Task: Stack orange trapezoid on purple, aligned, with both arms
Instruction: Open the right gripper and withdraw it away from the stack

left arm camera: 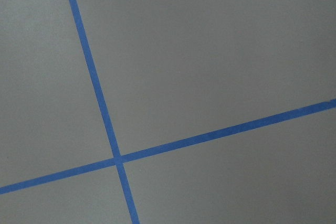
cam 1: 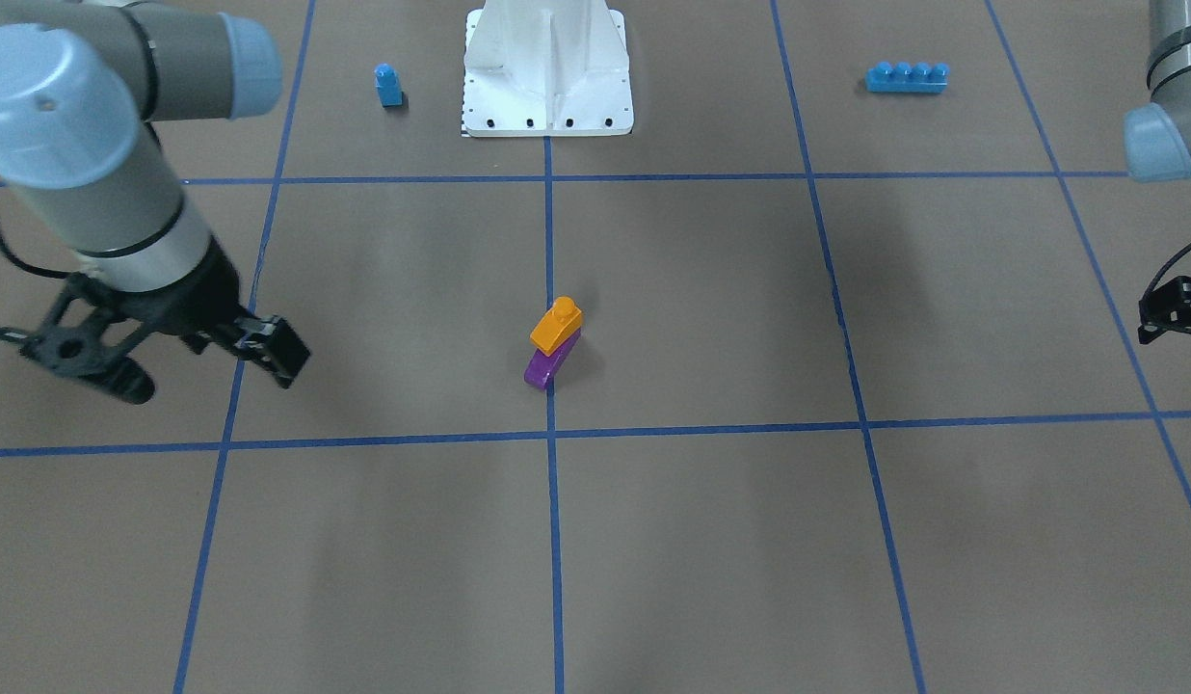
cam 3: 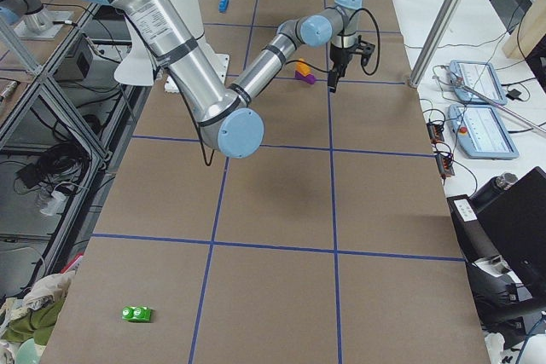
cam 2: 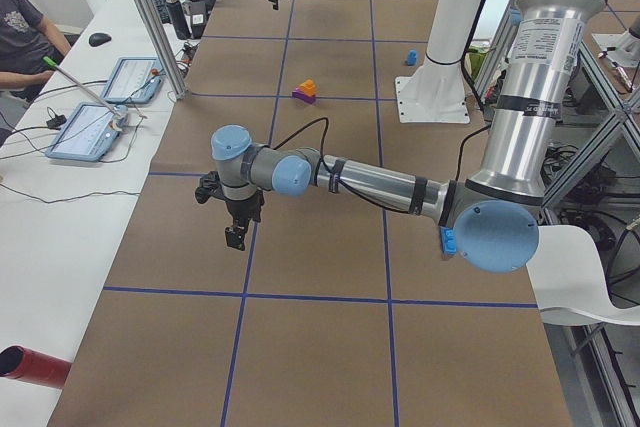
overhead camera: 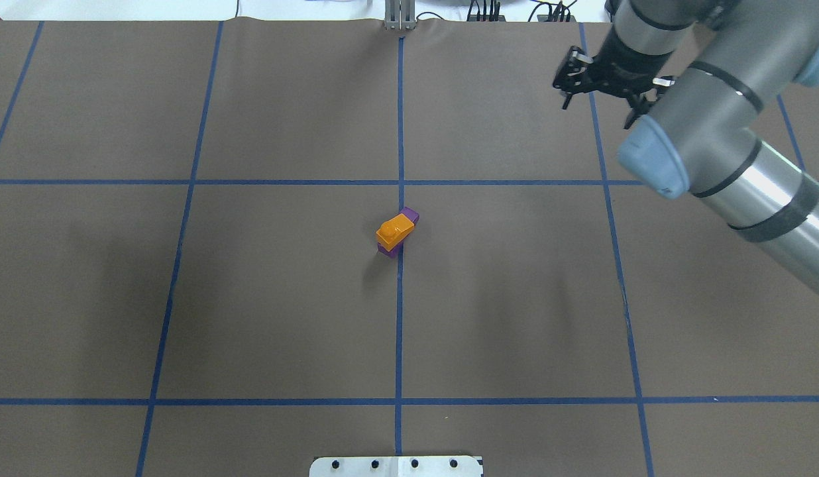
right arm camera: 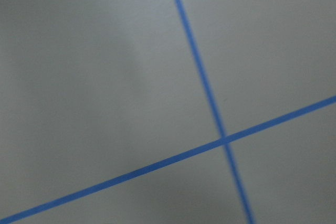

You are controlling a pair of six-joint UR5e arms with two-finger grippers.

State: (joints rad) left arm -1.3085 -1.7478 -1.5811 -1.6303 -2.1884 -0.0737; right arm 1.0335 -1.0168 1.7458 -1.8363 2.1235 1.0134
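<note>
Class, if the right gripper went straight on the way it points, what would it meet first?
The right gripper points down, so probably the table near a tape crossing; its wrist view shows nothing else.

Right pincer (cam 1: 213, 378) spread wide; left pincer (cam 2: 236, 236) points down.

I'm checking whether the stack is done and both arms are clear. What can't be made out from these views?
Left gripper: cut by the front view's right edge, absent overhead; open or shut unclear.
Joint between orange trapezoid and purple: covered by the orange block, too small in side views.
Both wrist views: only table tape, no blocks; the right one blurred.
</note>
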